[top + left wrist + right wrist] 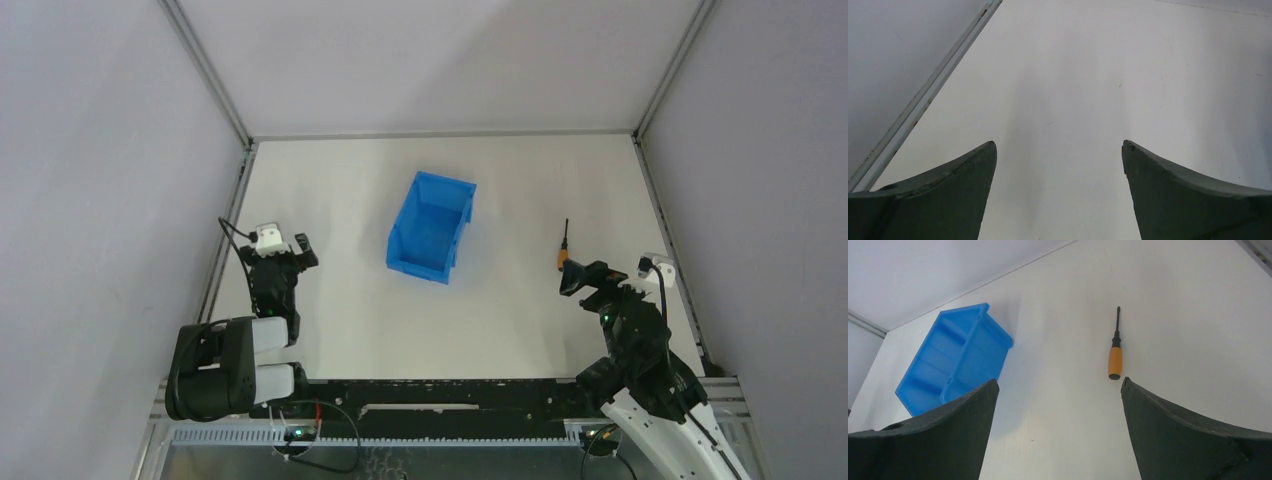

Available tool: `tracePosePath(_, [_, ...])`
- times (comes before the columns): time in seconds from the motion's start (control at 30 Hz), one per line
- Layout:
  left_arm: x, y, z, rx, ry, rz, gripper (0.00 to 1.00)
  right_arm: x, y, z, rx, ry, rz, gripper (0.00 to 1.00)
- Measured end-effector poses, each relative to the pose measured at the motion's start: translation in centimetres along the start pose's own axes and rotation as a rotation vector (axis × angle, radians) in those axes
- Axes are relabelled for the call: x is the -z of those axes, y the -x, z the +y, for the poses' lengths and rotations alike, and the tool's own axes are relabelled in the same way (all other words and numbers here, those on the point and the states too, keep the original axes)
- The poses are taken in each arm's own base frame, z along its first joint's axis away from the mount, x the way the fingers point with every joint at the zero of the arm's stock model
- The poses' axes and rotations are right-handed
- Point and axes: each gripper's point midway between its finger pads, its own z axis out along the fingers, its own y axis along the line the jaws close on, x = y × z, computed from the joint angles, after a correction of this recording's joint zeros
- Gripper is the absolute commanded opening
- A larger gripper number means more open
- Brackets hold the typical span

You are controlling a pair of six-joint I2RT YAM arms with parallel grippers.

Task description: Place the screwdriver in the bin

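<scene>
- Screwdriver [1115, 352] lies flat on the bench [350, 330], just ahead of the right tool [1058, 385], well apart from the bin [455, 235].
- Right tool: jaws spread wide, holding nothing.
- Left tool [1059, 145]: jaws likewise apart, empty.

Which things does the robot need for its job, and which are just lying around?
For the job:
screwdriver
bin
right gripper, open near the screwdriver

Just around:
left gripper, open, far from both
table
</scene>
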Motion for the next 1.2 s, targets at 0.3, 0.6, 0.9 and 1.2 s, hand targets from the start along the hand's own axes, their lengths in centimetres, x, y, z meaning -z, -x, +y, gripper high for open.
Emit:
tracePosePath(0.3, [0.0,0.0,0.0,0.0,0.0,0.0,1.0,-0.3,1.7,1.6,0.006,0.045,-0.03,1.0])
tracePosePath(0.6, [0.0,0.0,0.0,0.0,0.0,0.0,1.0,-6.1,14.1,5.8,0.099,-0.118,0.02,1.0])
tracePosePath(0.9, [0.0,0.0,0.0,0.0,0.0,0.0,1.0,-17.5,4.0,-0.6,0.155,-0.305,0.557,0.93])
tracePosePath(1.2, [0.0,0.0,0.0,0.0,0.0,0.0,1.0,-19.6,-11.2,-6.1,0.209,-0.406,1.034,0.76])
